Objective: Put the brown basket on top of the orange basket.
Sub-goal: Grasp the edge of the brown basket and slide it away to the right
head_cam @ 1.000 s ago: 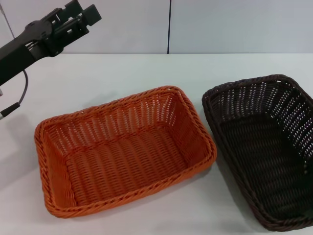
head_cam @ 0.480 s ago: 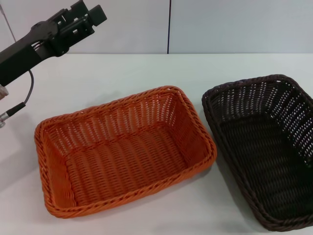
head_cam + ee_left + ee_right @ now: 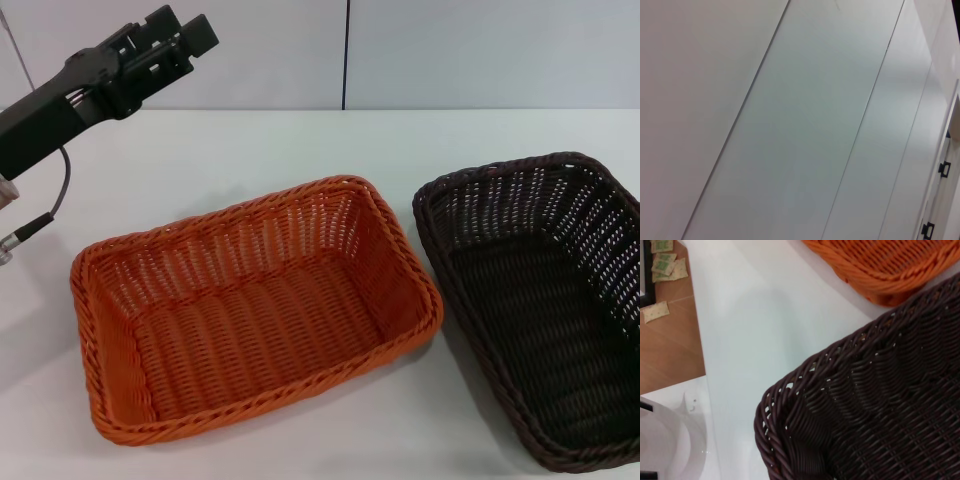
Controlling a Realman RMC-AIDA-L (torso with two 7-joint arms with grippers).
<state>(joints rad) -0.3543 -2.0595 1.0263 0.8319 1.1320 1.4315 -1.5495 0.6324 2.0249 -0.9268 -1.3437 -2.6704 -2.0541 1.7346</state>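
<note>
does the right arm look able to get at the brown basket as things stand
Probably yes: the brown basket lies open on the table's right side, its corner rim close under the right wrist camera, nothing in it.

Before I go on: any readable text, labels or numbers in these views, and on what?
None readable.
Orange basket, brown basket: no labels.
Left claw, raised at the table's far left: no marking visible.
Small packets on the floor, right wrist view: print too small to read.
</note>
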